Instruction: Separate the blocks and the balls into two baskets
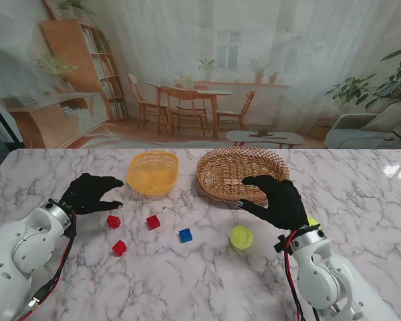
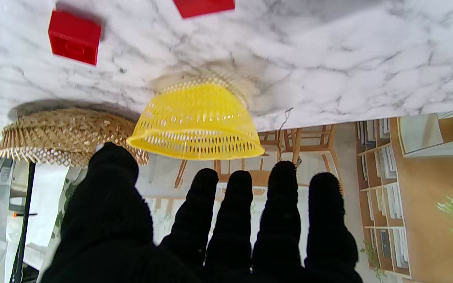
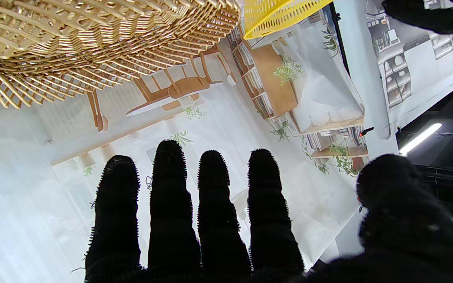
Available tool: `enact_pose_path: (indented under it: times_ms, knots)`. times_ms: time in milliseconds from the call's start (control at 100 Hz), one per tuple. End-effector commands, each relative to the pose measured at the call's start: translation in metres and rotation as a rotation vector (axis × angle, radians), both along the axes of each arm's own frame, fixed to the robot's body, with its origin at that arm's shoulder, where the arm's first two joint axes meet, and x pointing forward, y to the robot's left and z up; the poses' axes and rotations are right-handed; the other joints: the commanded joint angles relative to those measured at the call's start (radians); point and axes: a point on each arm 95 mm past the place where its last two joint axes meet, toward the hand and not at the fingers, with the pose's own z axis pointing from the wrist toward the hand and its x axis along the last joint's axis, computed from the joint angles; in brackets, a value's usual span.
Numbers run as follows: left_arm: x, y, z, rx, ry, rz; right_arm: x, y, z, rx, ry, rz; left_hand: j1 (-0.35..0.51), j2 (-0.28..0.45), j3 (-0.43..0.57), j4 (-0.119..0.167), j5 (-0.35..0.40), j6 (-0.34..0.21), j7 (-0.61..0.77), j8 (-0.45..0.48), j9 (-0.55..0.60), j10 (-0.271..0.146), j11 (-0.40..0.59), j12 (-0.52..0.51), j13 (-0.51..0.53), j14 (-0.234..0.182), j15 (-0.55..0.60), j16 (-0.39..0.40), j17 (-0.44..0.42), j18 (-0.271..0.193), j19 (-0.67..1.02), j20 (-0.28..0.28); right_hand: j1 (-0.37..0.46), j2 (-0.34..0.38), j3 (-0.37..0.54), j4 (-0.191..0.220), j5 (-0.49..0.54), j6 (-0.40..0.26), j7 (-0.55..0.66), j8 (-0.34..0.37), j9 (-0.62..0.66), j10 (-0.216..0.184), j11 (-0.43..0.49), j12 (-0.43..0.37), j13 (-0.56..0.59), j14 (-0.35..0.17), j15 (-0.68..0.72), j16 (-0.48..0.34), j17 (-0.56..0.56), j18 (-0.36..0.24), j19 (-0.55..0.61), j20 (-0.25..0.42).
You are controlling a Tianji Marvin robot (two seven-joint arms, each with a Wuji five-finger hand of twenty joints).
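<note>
Fingers of the left hand are spread and curled loosely over nothing, palm hanging above the marble table. Taking the yellow plastic basket as the landmark: this hand sits just to its left and a little nearer to me. The closest block, a red one, lies just nearer to me than the fingertips, so it is probably the next pick, a short drop down and back. A second red block sits nearer to me than the basket's front rim, a third nearer still, and the blue block to the right of those. Cubes have no long axis, so any pinch direction should serve.

The right hand also holds nothing, fingers straight and apart, thumb out. It hovers at the near-right rim of the wicker basket, which stands just right of the yellow one. A yellow-green ball lies near that hand, toward me and slightly left; another ball peeks out behind the wrist, mostly hidden.

Both baskets look empty in the stand view. Nothing stands between the left fingers and the nearest red block; the blocks lie well apart, so a neighbour is unlikely to be knocked.
</note>
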Motion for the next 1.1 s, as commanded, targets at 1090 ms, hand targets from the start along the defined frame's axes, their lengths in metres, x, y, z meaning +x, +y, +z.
enact_pose_path:
  times_ms: [1090]
  knots:
    - [0.006, 0.013, -0.06, 0.137, 0.241, 0.021, -0.003, -0.002, -0.001, -0.008, -0.006, -0.023, 0.028, -0.2, 0.273, 0.199, -0.147, -0.052, -0.018, 0.003, -0.166, -0.081, 0.018, -0.016, 0.025, -0.066, 0.002, 0.031, 0.02, -0.08, 0.001, 0.008, 0.02, 0.029, -0.014, 0.024, 0.008, -0.02, -0.017, 0.018, -0.01, 0.009, -0.017, 0.001, 0.001, 0.005, 0.01, 0.007, -0.012, 0.018, 0.002, 0.011]
